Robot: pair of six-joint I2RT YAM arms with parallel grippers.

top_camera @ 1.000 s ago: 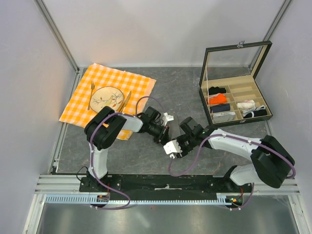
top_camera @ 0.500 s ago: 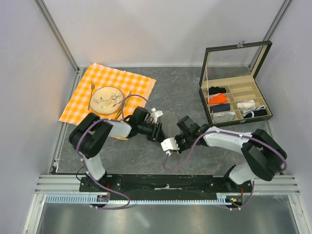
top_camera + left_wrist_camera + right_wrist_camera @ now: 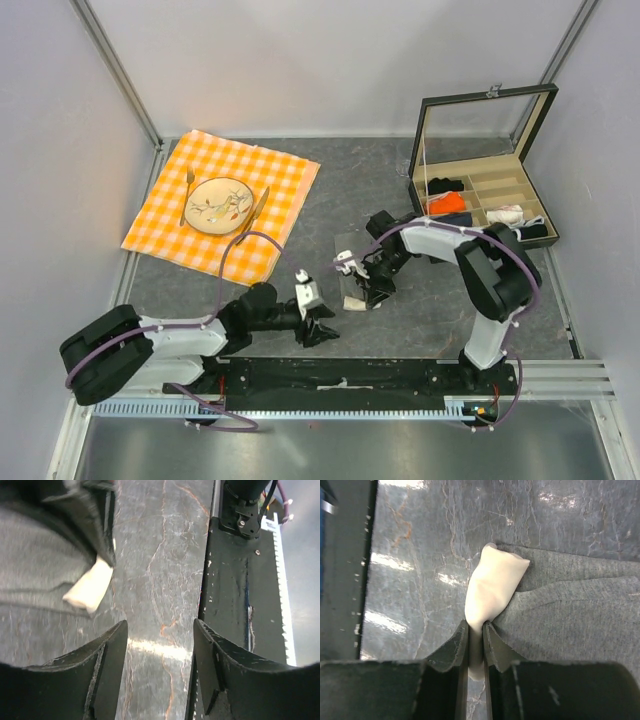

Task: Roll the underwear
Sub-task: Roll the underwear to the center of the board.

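Underwear [image 3: 570, 605]: one, grey, flat on the table [image 3: 400, 180].
Right gripper [image 3: 476, 630]: narrow, pinching the underwear's cream strip [image 3: 495, 585].
Left gripper [image 3: 160, 650]: wide, holding nothing, over bare table beside the underwear.
Elsewhere: one plate [image 3: 219, 204], one fork [image 3: 188, 190], one knife [image 3: 256, 208], one checked cloth [image 3: 270, 170], one open box [image 3: 496, 250].

The underwear [image 3: 570, 610] in the right gripper [image 3: 476, 630] is soft, matt grey knit cloth with a smoother cream strip [image 3: 495, 585]. Under it the table [image 3: 420, 555] looks like veined stone, smooth and glossy. The left gripper [image 3: 160, 630] has scuffed matt black plastic fingers [image 3: 107, 675]; beside them, a scratched black metal rail [image 3: 230, 590].
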